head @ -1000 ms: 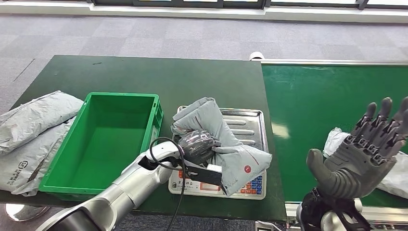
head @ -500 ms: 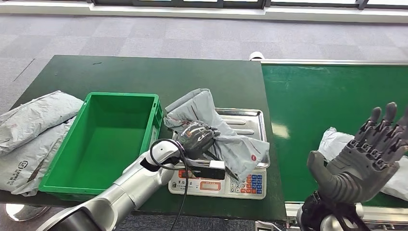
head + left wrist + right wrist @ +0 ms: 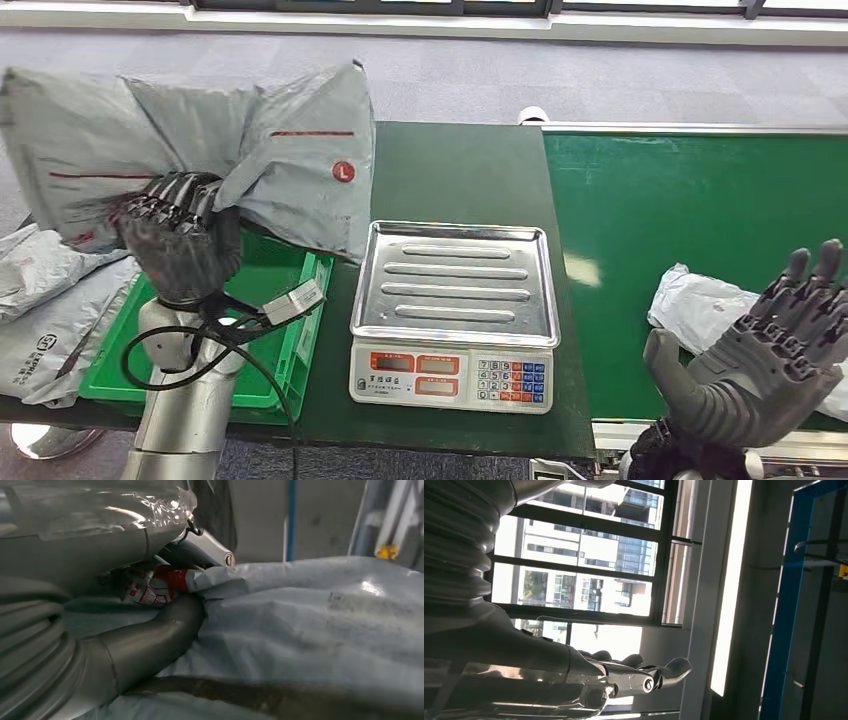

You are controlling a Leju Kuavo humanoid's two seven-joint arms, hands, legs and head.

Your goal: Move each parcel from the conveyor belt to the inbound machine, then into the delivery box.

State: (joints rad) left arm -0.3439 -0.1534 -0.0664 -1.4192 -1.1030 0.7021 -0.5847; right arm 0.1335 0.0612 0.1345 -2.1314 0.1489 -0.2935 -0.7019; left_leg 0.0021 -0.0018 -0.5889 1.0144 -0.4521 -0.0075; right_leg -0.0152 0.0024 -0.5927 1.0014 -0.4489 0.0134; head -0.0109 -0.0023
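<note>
Grey carpet tiles (image 3: 450, 70) cover the floor; beyond tall windows (image 3: 589, 565), seemingly sunlit buildings.

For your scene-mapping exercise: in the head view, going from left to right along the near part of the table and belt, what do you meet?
Grey parcels lying on the table → green delivery box → weighing scale → white parcel on the conveyor belt → right robot hand, open and raised.

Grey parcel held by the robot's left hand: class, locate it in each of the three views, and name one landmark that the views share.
Head view: grey parcel raised upper left, above the green crate.
Left wrist view: it fills the right half.
Right wrist view: not in it.
Shared landmark: the left hand gripping it.
</note>
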